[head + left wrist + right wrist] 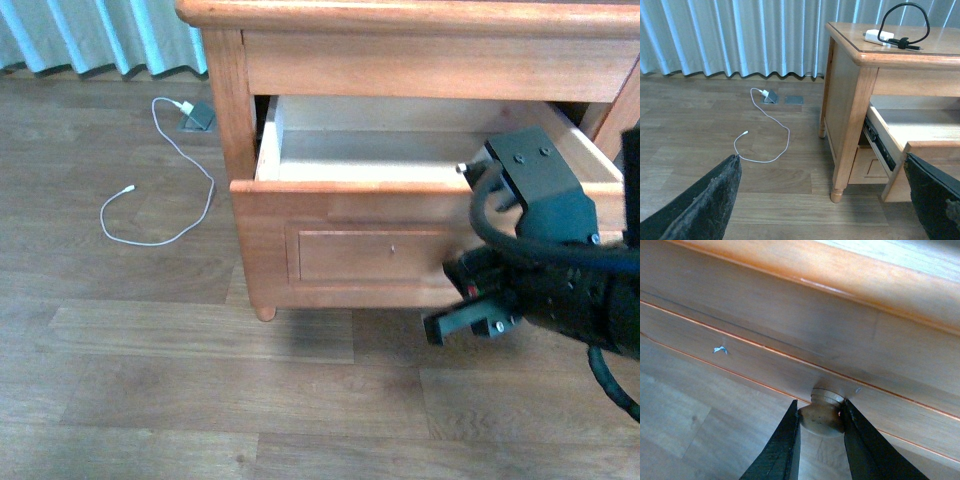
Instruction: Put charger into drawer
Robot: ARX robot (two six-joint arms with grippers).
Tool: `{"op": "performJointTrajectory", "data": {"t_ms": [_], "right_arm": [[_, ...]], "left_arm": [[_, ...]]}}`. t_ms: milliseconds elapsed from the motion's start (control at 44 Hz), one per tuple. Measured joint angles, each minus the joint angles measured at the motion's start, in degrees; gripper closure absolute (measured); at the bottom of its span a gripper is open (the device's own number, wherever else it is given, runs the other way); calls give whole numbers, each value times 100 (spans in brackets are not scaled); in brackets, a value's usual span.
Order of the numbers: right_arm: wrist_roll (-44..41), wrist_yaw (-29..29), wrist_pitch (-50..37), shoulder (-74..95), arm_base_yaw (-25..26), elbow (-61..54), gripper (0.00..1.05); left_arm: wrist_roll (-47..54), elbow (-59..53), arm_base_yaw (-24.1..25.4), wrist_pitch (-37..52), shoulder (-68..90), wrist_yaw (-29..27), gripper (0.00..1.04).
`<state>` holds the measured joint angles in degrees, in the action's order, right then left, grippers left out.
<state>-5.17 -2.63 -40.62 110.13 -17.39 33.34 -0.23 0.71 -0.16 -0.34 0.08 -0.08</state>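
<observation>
The drawer (340, 215) of the honey-coloured nightstand is pulled out, and its pale wood interior (400, 150) looks empty. My right gripper (821, 416) is shut on the drawer's round pale knob (820, 419). In the front view my right gripper (462, 278) sits against the drawer front and hides the knob. The charger (876, 36), a small white block with a looped black cable (905, 22), lies on the nightstand top (850, 35). My left gripper (822, 200) is open and empty, high over the floor, to the left of the nightstand. The charger is out of the front view.
A long thin white cable (160, 190) with a white plug lies on the wood floor, left of the nightstand, running to a floor socket (771, 96). Pale curtains (740, 35) hang behind. The shallower lower drawer (867, 167) is closed beneath the open one.
</observation>
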Motion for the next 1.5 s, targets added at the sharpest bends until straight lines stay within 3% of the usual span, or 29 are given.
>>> {"op": "performJointTrajectory", "data": {"t_ms": [318,500,659,727,909,1159,1250,1409,1432,1500], "right_arm": [[-24,-260,138,-772,0,-859,83],[142,-229,868,-1816,103,-1283,47],[398,-570,1934,-3659,199,-1307,15],[435,-654,2312,-4312,264,-1307,6],[470,-1045,3195,-5816,619,-1307,8],[990,-2361,4070,-7932,1954,-1711,8],[1075,-2339,4133,-8231,2243,-1773,8],[1119,-2365,4138,-8253,2271,-1777,8],[1097,-2162,4030,-8279,2223,-1825,10],[839,-782,3095,-8505,1910,-2236,21]], "left_arm": [[0,0,0,2,0,0,6],[-2,0,0,2,0,0,6],[-2,0,0,2,0,0,6],[0,0,0,0,0,0,6],[-2,0,0,0,0,0,6],[-2,0,0,2,0,0,6],[0,0,0,2,0,0,6],[-2,0,0,2,0,0,6],[-2,0,0,2,0,0,6],[-2,0,0,2,0,0,6]]}}
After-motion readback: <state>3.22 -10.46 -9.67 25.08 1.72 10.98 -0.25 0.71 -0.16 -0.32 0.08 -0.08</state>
